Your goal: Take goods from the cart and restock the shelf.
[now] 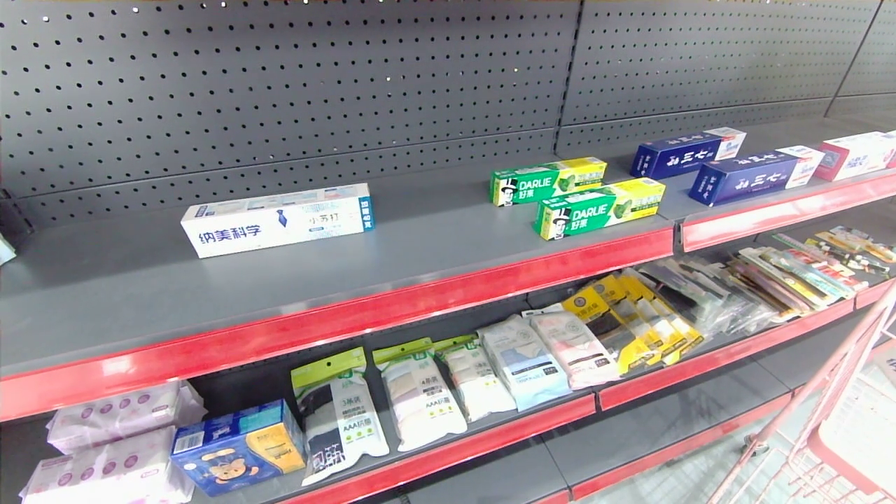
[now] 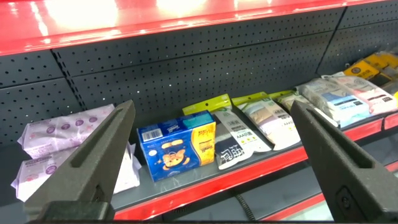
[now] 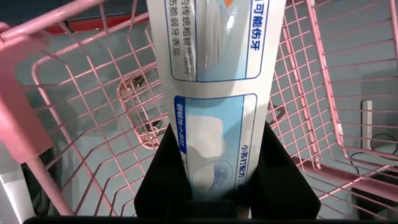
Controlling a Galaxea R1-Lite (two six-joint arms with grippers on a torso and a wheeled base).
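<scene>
Glossy oblong carton (image 3: 214, 68) in R gripper (image 3: 217, 140)

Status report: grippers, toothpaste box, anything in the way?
Left gripper open, facing lower shelf. Right gripper shut on white-and-blue toothpaste box, over pink wire cart. Nothing seen blocking grey top shelf.

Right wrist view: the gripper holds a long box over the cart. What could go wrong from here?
1. The right gripper clamps the box near one end; the long free part may tilt or slip.
2. The cart wires show close around it and could snag it.
3. On the shelf it could knock the white box lying there.
</scene>
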